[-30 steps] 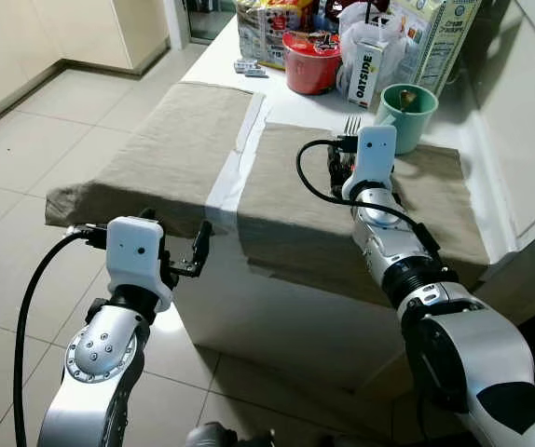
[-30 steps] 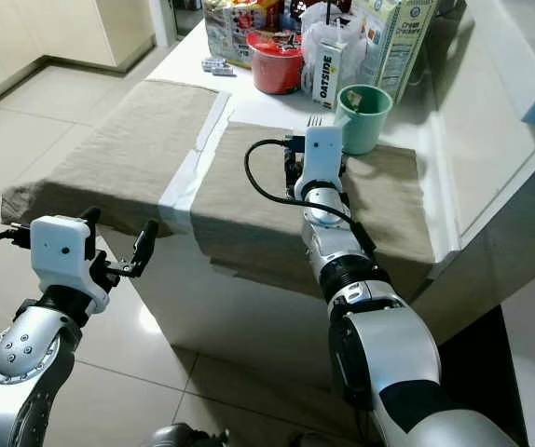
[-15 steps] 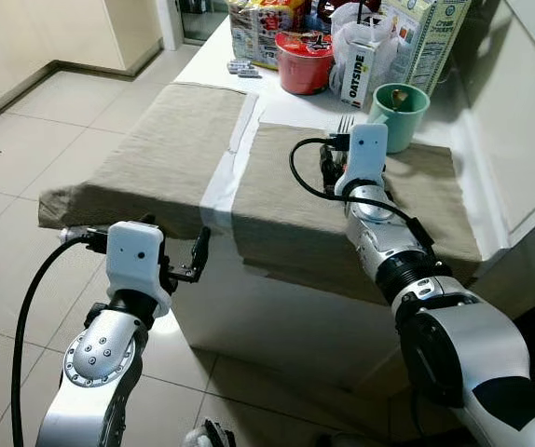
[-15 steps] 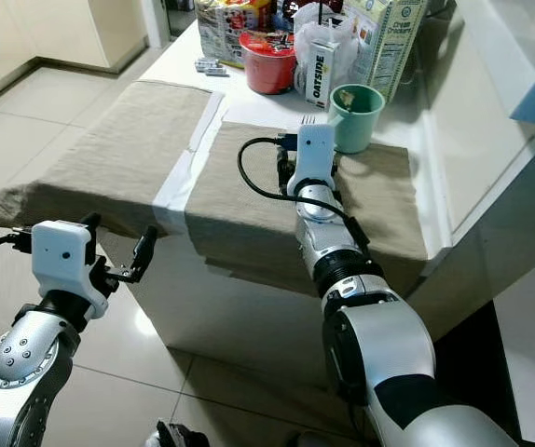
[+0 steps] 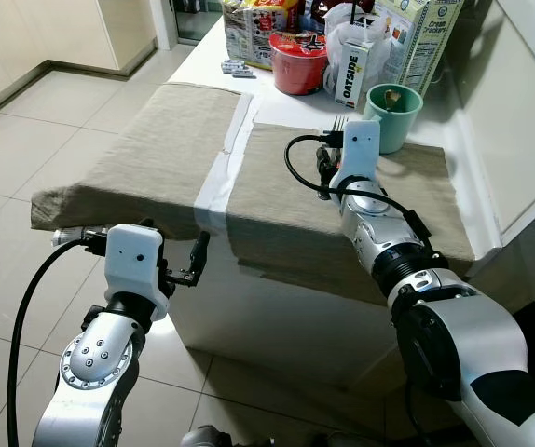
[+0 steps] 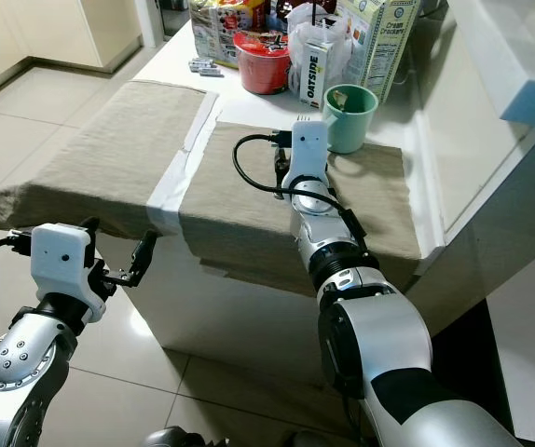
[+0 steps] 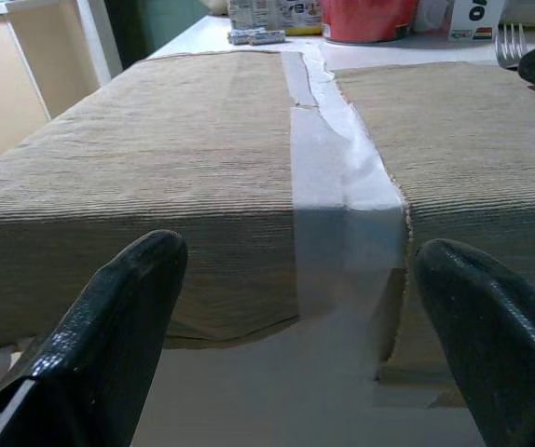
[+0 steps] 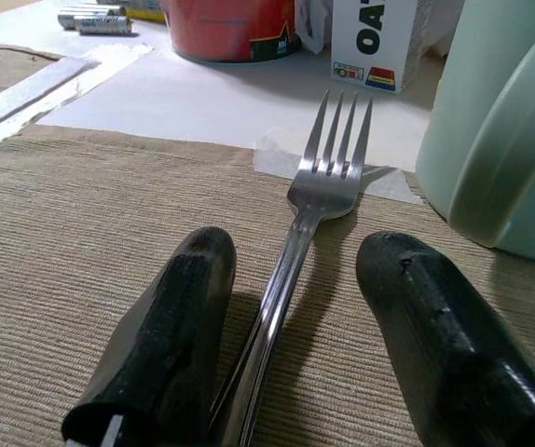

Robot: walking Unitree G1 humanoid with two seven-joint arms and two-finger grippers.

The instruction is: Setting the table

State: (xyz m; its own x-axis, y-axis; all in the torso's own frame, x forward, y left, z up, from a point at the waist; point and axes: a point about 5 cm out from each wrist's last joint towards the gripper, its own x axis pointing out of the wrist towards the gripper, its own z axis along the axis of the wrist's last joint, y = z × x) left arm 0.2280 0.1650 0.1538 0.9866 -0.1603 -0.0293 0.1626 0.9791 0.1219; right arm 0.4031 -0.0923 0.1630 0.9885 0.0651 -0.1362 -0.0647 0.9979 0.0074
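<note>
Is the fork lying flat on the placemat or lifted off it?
Lying flat: the fork rests on the right placemat, between the right gripper's open fingers, not clamped.

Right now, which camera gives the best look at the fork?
The right wrist view: the fork lies on the mat between the right pincer's open fingers, prongs and handle plain. In both eye views just its prongs peek past the wrist.
</note>
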